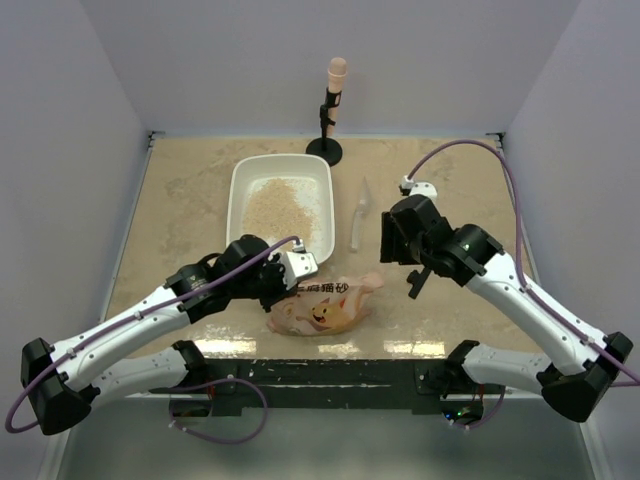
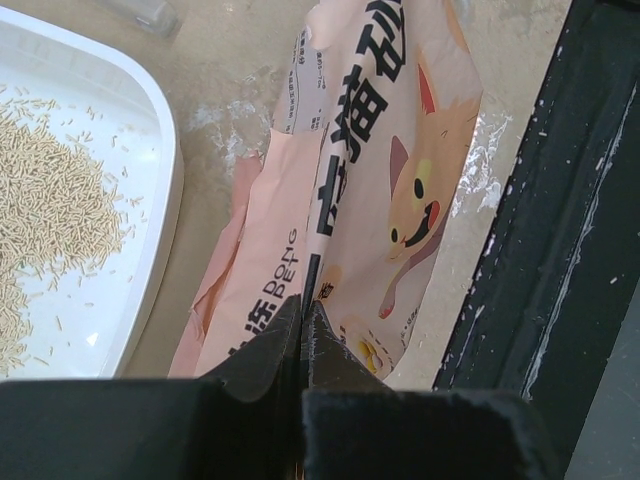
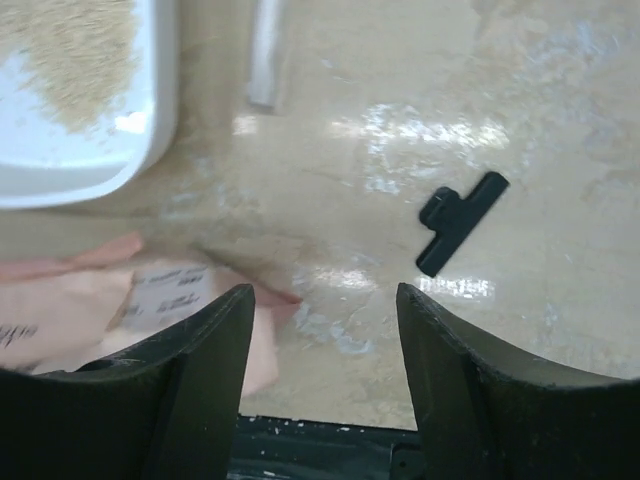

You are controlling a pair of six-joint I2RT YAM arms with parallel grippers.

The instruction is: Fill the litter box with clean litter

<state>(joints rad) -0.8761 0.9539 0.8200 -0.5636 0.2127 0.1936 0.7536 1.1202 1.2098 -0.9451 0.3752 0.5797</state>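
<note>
While the left gripper (image 1: 299, 273) is pinched shut on the left edge of the orange-pink bag (image 1: 325, 306), the bag lies flat on the table (image 1: 180, 210), its cartoon-cat face up. In the left wrist view the two fingers meet tightly with the bag's edge caught between them. The litter box (image 1: 240, 215) sits on the table at about 11 o'clock from the bag, close beside it. The clean litter (image 1: 278, 205) forms a loose tan heap in the box's middle, with white floor bare around it.

The right gripper (image 1: 392, 245) hangs over the table at 2 o'clock from the bag, its fingers spread apart with nothing between them. A clear scoop (image 1: 358, 215) lies at 3 o'clock from the box. A black clip (image 3: 462, 222) rests on the tabletop at 3 o'clock from the bag. A stand with a pinkish top (image 1: 333, 110) is upright at 12 o'clock, beyond the box.
</note>
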